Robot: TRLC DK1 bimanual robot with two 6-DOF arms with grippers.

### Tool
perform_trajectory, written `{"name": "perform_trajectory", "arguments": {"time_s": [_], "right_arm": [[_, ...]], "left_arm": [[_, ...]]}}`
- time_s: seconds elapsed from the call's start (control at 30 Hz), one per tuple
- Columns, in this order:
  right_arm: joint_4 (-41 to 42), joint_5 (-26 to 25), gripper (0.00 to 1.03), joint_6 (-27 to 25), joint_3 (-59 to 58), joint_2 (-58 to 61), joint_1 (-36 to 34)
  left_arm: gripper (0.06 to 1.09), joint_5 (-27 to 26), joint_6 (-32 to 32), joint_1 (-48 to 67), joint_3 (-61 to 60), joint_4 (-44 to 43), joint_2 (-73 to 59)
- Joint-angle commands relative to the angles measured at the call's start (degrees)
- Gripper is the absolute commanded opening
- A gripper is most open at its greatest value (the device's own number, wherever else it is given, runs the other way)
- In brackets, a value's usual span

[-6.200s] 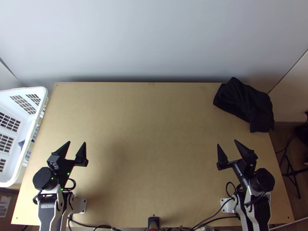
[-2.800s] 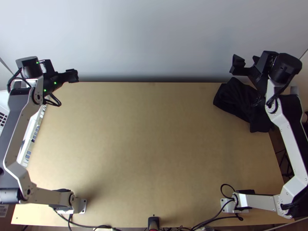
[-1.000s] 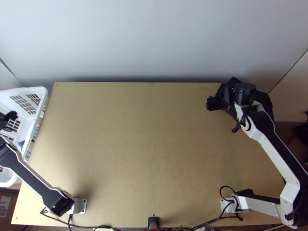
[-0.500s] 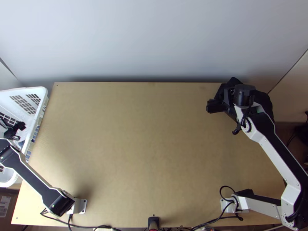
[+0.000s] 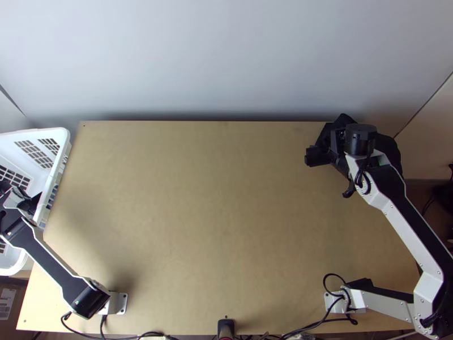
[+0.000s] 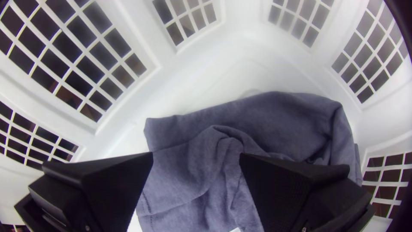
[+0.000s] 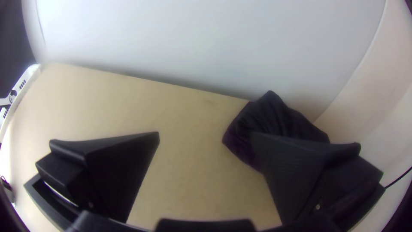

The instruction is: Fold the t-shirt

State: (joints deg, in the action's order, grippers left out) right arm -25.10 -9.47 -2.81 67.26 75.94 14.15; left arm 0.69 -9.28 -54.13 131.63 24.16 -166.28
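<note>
In the top view my left gripper [image 5: 29, 203] is over the white basket at the table's left edge. My right gripper [image 5: 325, 150] is above the dark cloth [image 5: 392, 148] at the back right corner. Blue-grey cloth [image 6: 274, 122] lies bunched with loose folds inside the basket; my left gripper [image 6: 197, 154] stands open above it, fingers wide apart. In the right wrist view the dark cloth [image 7: 279, 116] lies crumpled, partly behind one finger of my open right gripper [image 7: 205, 133]. Nothing is between its fingers.
The white basket [image 5: 56, 170] has high slotted walls around the left gripper. Bare wooden table [image 5: 215, 215] stretches between the arms, with a pale wall [image 5: 226, 62] along its back edge. Cables run along the near edge.
From the table's near side, both arms went to the back; the left then swung into the basket and lately shifted toward its table-side wall. The right came over the dark cloth and has barely moved since.
</note>
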Motion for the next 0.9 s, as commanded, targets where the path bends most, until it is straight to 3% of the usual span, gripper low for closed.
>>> {"name": "perform_trajectory", "arguments": {"time_s": [0.0, 0.07, 0.1, 0.13, 0.17, 0.2, 0.4, 0.67, 0.87], "right_arm": [[-0.47, -0.28, 0.99, -0.27, 0.24, 0.0, -0.09], [-0.47, -0.37, 0.99, -0.44, 0.32, 0.0, -0.09], [-0.47, -0.37, 0.99, -0.44, 0.41, 0.0, 0.0], [-0.47, -0.37, 0.99, -0.44, 0.41, 0.0, -0.09], [-0.47, -0.37, 0.99, -0.44, 0.5, 0.0, -0.09], [-0.47, -0.37, 0.99, -0.44, 0.41, 0.0, -0.09], [-0.47, -0.72, 0.99, -0.53, 0.32, 0.08, -0.09], [-0.39, -0.72, 0.99, -0.53, -0.03, 0.17, -0.09], [0.32, -0.72, 0.99, -0.44, -0.03, 0.17, 0.09]], "left_arm": [[1.03, 0.37, -0.3, 0.16, 0.03, -0.43, -2.21], [1.02, 0.37, -0.3, 0.08, 0.03, -0.43, -2.3], [0.9, 0.37, -0.3, -0.01, 0.03, -0.43, -2.39], [0.68, 0.37, -0.3, -0.01, 0.03, -0.43, -2.47], [0.22, 0.28, -0.21, -0.1, 0.03, -0.78, -2.82], [0.12, 0.28, -0.21, -0.1, 0.03, -0.78, -2.91], [0.09, 0.28, 0.23, -0.89, 0.03, 0.45, -2.91], [0.09, 0.1, 3.04, -0.98, 0.03, 5.9, 7.63], [0.09, -3.85, 8.22, -0.98, -0.24, 11.61, 19.41]]}}
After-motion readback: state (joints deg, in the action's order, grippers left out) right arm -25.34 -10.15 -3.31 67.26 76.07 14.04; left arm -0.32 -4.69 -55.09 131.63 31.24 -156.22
